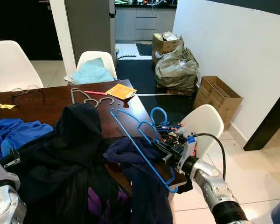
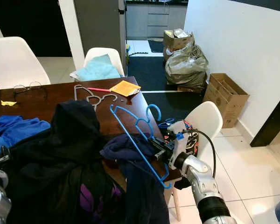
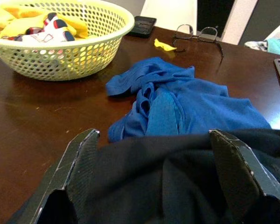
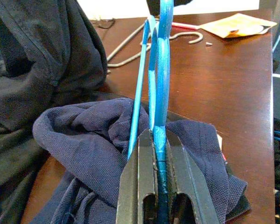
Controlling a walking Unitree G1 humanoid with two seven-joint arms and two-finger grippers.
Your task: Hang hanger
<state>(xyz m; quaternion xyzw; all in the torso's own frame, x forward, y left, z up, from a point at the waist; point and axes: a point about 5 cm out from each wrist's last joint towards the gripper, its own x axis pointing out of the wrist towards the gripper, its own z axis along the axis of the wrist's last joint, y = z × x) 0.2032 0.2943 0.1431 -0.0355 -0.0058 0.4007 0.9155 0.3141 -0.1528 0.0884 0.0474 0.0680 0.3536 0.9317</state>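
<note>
A blue plastic hanger [image 1: 139, 140] stands tilted over the right end of the brown table [image 1: 46, 108], its hook [image 1: 158, 113] pointing up and away. My right gripper [image 1: 164, 150] is shut on its bar, seen up close on the hanger [image 4: 157, 100] in the right wrist view. Under it lies a navy garment [image 4: 88, 154], beside a black hoodie [image 1: 72, 140]. My left gripper [image 3: 154, 154] is open over the black cloth, its fingers [image 3: 79, 161] wide apart. A blue shirt [image 3: 177, 102] lies just beyond it.
A grey hanger [image 1: 86, 97], an orange paper [image 1: 121, 90] and glasses [image 1: 25, 92] lie on the table's far part. A yellow basket [image 3: 56, 37] holds clothes. White chairs [image 1: 203, 122] stand around. Bags [image 1: 177, 65] and a cardboard box [image 1: 219, 95] line the right wall.
</note>
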